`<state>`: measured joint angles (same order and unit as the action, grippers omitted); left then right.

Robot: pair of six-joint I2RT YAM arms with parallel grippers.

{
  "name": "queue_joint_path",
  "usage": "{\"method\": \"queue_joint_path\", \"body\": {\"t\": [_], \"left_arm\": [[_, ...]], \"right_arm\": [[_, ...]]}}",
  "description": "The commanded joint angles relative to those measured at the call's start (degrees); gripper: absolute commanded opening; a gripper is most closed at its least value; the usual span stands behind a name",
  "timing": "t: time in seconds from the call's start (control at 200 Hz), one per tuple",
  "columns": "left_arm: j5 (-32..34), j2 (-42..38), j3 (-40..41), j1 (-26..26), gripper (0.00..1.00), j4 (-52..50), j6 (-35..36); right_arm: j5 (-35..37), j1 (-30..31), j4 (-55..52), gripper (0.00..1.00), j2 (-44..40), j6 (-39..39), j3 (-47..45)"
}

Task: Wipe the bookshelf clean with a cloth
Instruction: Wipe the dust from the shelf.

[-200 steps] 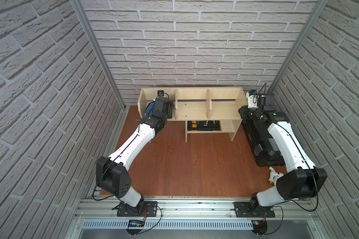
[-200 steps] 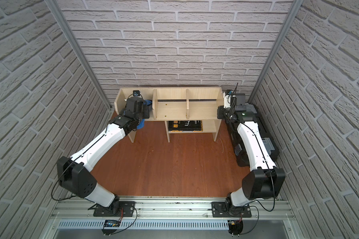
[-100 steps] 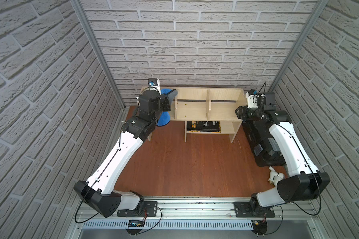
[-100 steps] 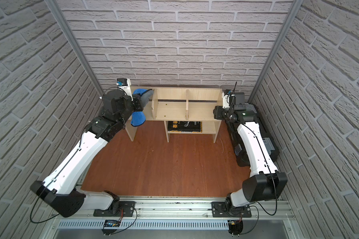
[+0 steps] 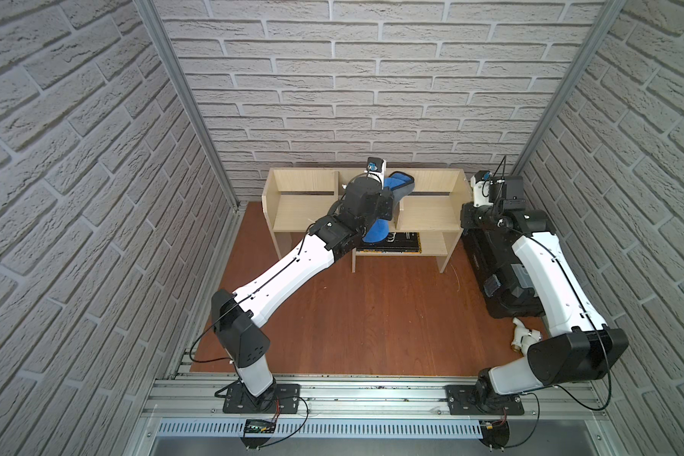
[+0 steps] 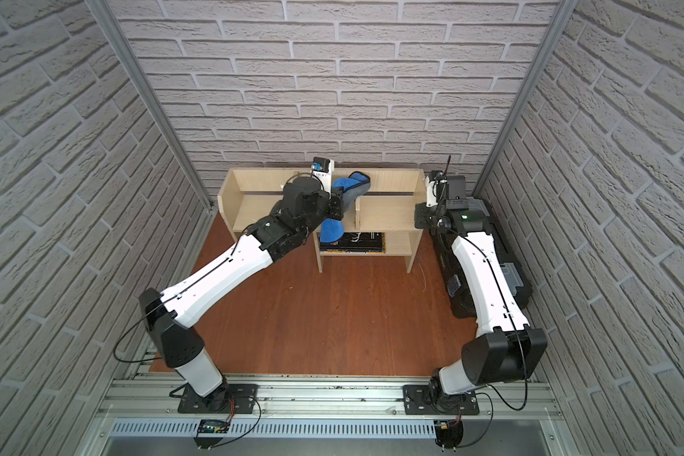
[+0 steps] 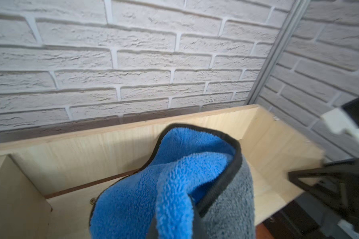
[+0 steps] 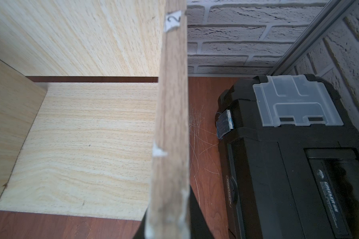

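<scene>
- The left jaws are clamped tight on the cloth [image 5: 397,182], blue side showing. They hold it over the middle bay of the bookshelf [image 5: 305,207], near the back panel.
- The right jaws sit at the bookshelf's right side panel, beside the black toolbox [image 8: 278,165]; they are nearly closed.

Overhead pair, wrist close-ups, shared bookshelf [image 5: 305,209]
</scene>
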<state>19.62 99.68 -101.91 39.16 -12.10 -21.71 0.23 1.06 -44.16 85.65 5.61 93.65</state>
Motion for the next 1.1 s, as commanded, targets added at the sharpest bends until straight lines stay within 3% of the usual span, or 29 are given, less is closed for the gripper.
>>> {"method": "queue_joint_path", "body": {"t": [0.0,0.285,0.415,0.77,1.095], "left_arm": [[8.15,1.6,-1.09,-1.16,0.0,1.36,-0.33],[21.17,8.3,-7.38,-1.18,0.0,-8.29,2.2],[22.78,10.4,-8.58,-1.59,0.0,-8.41,3.94],[12.03,7.77,-5.44,1.56,0.0,-8.5,-2.0],[11.5,10.26,-13.17,-0.34,0.0,-9.07,-0.32]], "right_arm": [[-11.42,0.25,3.03,0.03,0.93,4.98,-0.19],[-12.75,-0.03,3.38,0.03,1.01,4.92,-0.49],[-13.58,-0.08,3.57,0.03,1.1,5.18,-0.45],[-14.0,-0.13,3.45,0.03,1.1,5.16,-0.66],[-14.72,-0.16,3.45,0.03,1.19,4.99,-0.67]]}}
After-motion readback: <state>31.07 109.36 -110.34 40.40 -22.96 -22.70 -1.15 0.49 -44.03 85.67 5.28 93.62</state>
